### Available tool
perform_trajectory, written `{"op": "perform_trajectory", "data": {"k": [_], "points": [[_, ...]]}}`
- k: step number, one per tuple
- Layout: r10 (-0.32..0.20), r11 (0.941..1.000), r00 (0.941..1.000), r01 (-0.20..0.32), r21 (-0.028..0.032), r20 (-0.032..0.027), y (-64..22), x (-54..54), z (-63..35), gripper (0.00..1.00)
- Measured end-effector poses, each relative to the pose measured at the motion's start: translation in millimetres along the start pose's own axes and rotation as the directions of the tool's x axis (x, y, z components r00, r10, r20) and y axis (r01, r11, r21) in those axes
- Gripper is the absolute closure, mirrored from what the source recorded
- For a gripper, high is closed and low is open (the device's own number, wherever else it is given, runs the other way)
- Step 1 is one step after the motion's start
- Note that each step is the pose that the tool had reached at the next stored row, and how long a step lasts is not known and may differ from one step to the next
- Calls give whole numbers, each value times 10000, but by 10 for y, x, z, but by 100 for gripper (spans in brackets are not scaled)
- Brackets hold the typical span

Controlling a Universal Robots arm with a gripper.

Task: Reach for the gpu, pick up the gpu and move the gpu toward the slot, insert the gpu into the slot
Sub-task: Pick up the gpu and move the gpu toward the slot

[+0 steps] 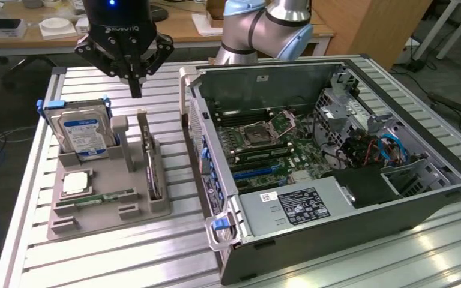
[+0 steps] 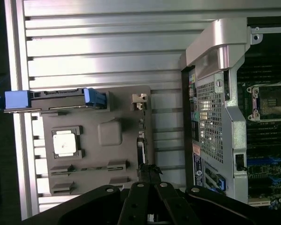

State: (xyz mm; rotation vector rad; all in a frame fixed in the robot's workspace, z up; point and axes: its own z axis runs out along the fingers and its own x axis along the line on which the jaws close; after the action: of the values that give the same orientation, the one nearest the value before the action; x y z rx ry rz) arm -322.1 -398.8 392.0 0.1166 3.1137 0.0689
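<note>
Above the tray (image 1: 102, 219), the gripper (image 1: 137, 90) is hovering, jaws together, holding nothing; the gpu (image 1: 152, 171) is standing on edge in the tray, at the gripper's six o'clock; picking up and inserting are remaining

A grey moulded plastic tray (image 2: 93, 117) lies on the ribbed aluminium surface (image 2: 103, 51). Along the tray's side nearest the open silver computer case (image 2: 215, 117) stands the gpu (image 2: 141, 140), a thin dark card seen edge-on, with a silver end bracket. A square silver processor chip (image 2: 65, 142) sits in the tray's far side from the gpu. A hard drive with blue plastic handles (image 2: 61, 95) stands on edge along another side. The black pincer (image 2: 149, 171), fingertips pressed together, hangs over the tray's gpu side.
</note>
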Motion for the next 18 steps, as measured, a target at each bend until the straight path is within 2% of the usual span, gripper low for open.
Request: {"op": "perform_trajectory", "data": {"k": [8,9,10,12,13,16,17,18], "points": [[0,10000,10000,0,0,0,0,0,0,89],[0,10000,10000,0,0,0,0,0,0,83],[0,10000,10000,0,0,0,0,0,0,83],[0,10000,10000,0,0,0,0,0,0,71],[0,10000,10000,0,0,0,0,0,0,71],[0,10000,10000,0,0,0,0,0,0,53],[0,10000,10000,0,0,0,0,0,0,53],[0,10000,10000,0,0,0,0,0,0,47]]}}
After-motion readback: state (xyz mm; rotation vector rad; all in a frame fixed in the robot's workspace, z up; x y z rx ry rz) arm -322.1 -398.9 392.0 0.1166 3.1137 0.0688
